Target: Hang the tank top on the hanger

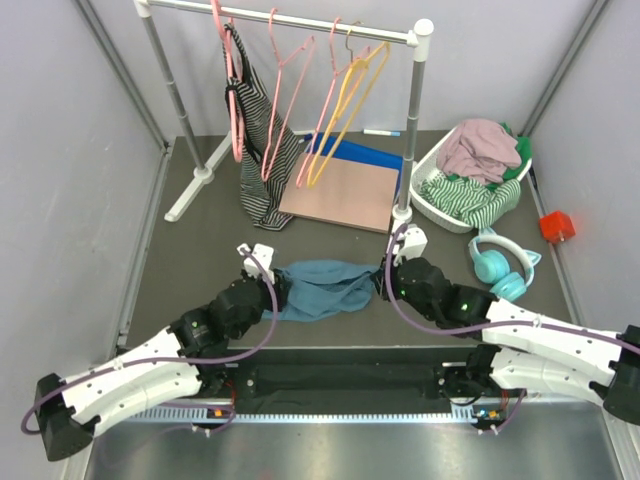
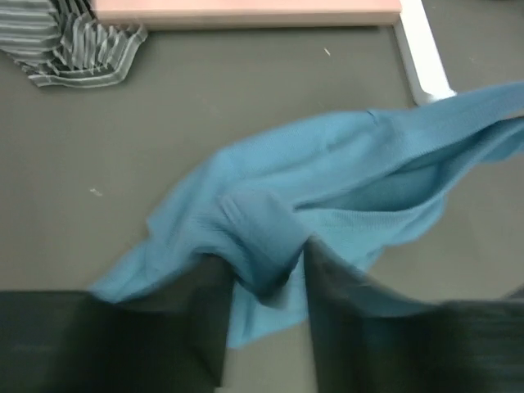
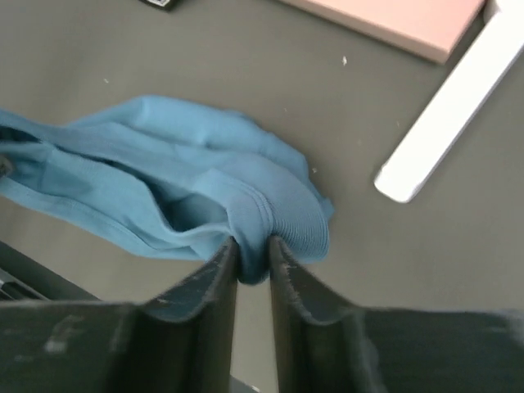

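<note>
Counts: 1 tank top (image 1: pixel 320 288), 4 hangers, 1 striped garment (image 1: pixel 262 150), 1 basket (image 1: pixel 424 168), 1 pair of headphones (image 1: pixel 498 265), 1 red cube (image 1: pixel 556 226), 1 pink board (image 1: pixel 340 192).
Landmark: garment rack (image 1: pixel 300 20), white, standing at the far end of the table (image 1: pixel 200 260).
Hangers: 1 yellow-orange hanger (image 1: pixel 352 92) and 3 pink hangers (image 1: pixel 283 90), all hooked on the rack's rail; the yellow-orange one hangs bare, nearest the rack's right post.
Striped garment: black and white, hanging from the pink hanger at the rail's left end.
Tank top: teal-blue, crumpled on the table on the near side of the rack, close to its right foot.
Left gripper (image 2: pixel 264 262): jaws partly open around a raised fold at the tank top's left end.
Right gripper (image 3: pixel 252 246): jaws nearly together, pinching a ribbed fold at the tank top's right end.
Basket: white, just to the right of the rack's right post; it holds 1 mauve-pink cloth (image 1: pixel 482 148) and 1 green-and-white striped cloth (image 1: pixel 475 198).
Board: flat on the table under the rail's right half.
Headphones: teal, cat-eared, nearer than the basket, right of the rack.
Red cube: far right of the rack.
</note>
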You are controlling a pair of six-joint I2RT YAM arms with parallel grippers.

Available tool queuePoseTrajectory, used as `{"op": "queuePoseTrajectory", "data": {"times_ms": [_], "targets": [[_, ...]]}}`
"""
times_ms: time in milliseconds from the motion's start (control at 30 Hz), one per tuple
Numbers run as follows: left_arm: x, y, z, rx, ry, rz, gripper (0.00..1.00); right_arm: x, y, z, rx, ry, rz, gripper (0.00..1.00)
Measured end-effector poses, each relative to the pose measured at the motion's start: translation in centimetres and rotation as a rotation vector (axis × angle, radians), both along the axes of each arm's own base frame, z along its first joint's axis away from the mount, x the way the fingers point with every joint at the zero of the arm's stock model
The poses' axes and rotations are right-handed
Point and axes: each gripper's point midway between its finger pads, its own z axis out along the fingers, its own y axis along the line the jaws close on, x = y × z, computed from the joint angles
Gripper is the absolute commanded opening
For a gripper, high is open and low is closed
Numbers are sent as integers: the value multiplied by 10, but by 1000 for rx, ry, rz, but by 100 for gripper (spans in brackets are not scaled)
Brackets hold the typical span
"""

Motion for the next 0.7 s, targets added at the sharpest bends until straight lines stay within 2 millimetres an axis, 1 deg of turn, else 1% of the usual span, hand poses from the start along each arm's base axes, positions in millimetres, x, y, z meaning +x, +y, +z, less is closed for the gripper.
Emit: {"op": "queuePoseTrajectory", "data": {"times_ms": [67, 100, 133, 200, 300, 333, 400, 433, 500, 567, 700], "targets": [[-3, -4, -10, 6, 27, -23, 78, -1, -2, -5, 6, 20, -16, 53], [-4, -5, -14, 11, 39, -27, 95, -2, -3, -7, 8, 28, -23, 62], [-4, -6, -16, 18, 47, -28, 99, -2, -4, -8, 6, 33, -29, 65], [-3, -7, -24, 40, 65, -23, 99, -2, -6, -9, 2, 38, -44, 70], [-1, -5, -31, 72, 78, -11, 99, -3, -13, -11, -32, 45, -55, 72], [1, -5, -30, 81, 77, -7, 99, -2, -14, -7, -37, 44, -56, 72], [5, -6, -25, 86, 67, 5, 99, -1, -15, 6, -35, 28, -56, 72], [8, -6, -21, 86, 58, 13, 99, 0, -14, 17, -23, 12, -55, 72], [15, -6, -14, 75, 35, 35, 99, 2, -15, 47, 15, -34, -53, 75], [21, -3, -10, 64, 15, 61, 99, 4, -17, 82, 70, -91, -56, 76], [26, 2, -6, 23, -30, 97, 99, 7, -21, 162, 191, -225, -60, 78]]}}
